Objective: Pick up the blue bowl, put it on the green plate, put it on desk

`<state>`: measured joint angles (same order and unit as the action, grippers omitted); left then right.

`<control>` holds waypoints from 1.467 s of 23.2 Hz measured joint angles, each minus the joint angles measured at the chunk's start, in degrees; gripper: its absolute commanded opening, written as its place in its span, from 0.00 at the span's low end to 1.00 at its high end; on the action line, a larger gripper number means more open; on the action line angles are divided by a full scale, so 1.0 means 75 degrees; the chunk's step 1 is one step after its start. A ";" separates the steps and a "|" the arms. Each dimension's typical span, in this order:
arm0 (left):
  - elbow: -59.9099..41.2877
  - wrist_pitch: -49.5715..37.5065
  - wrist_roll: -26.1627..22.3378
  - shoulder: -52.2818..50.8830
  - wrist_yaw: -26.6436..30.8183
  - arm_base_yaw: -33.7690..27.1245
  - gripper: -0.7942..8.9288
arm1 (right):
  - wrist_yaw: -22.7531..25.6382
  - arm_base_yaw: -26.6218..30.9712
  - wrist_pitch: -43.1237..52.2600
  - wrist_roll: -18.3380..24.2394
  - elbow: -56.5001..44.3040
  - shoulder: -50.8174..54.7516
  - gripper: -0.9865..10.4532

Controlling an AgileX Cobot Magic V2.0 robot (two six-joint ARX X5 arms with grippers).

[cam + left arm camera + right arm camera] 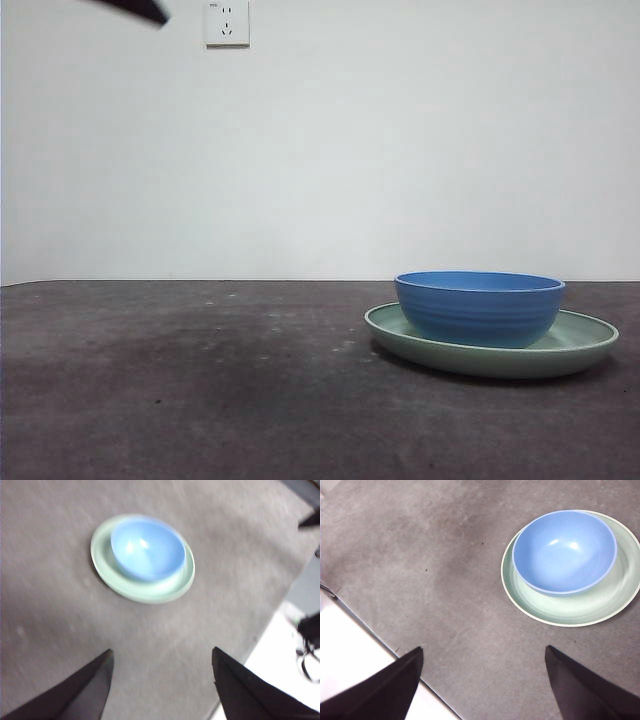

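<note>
Bowl-on-plate step looks done: blue bowl (479, 306) sits upright inside green plate (585, 345), a bit off-centre toward one rim, both on the desk (200, 390) at the right side of the front view. What's left, judging by the task wording, is lifting the bowl back off and setting it on the bare desk; not started, nothing is gripped. Left gripper (162, 662) hangs high over the desk with jaws spread apart and empty; bowl (147, 549) and plate (107, 565) are well apart from it, out ahead of the jaws, view is blurry. Right gripper (482, 657) also jaws apart, empty, up above the desk near its edge; bowl (564, 551) on plate (580, 611) lies ahead and off to one jaw's side, no contact. Front view shows only a black tip (140, 10) at the top corner, can't tell which arm
</note>
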<state>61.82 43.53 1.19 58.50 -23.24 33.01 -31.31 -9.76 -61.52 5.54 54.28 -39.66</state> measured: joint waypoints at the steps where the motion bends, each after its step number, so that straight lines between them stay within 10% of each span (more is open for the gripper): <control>1: -0.0245 -0.0026 -0.0009 -0.0119 -0.0119 0.0000 0.41 | 0.0000 0.0000 0.0000 0.0000 0.0000 0.0000 0.43; 21: -0.1070 -0.0233 -0.0012 -0.0513 -0.0551 0.0003 0.41 | 0.0020 0.0000 0.0000 -0.0006 0.0000 -0.0003 0.43; 34: -0.1070 -0.0236 -0.0012 -0.0513 -0.0554 0.0003 0.41 | 0.1979 0.0172 0.0772 -0.1142 0.0000 -0.0560 0.42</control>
<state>53.80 41.76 1.10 54.65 -27.40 33.04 -16.47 -8.47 -55.72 -3.03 54.28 -43.86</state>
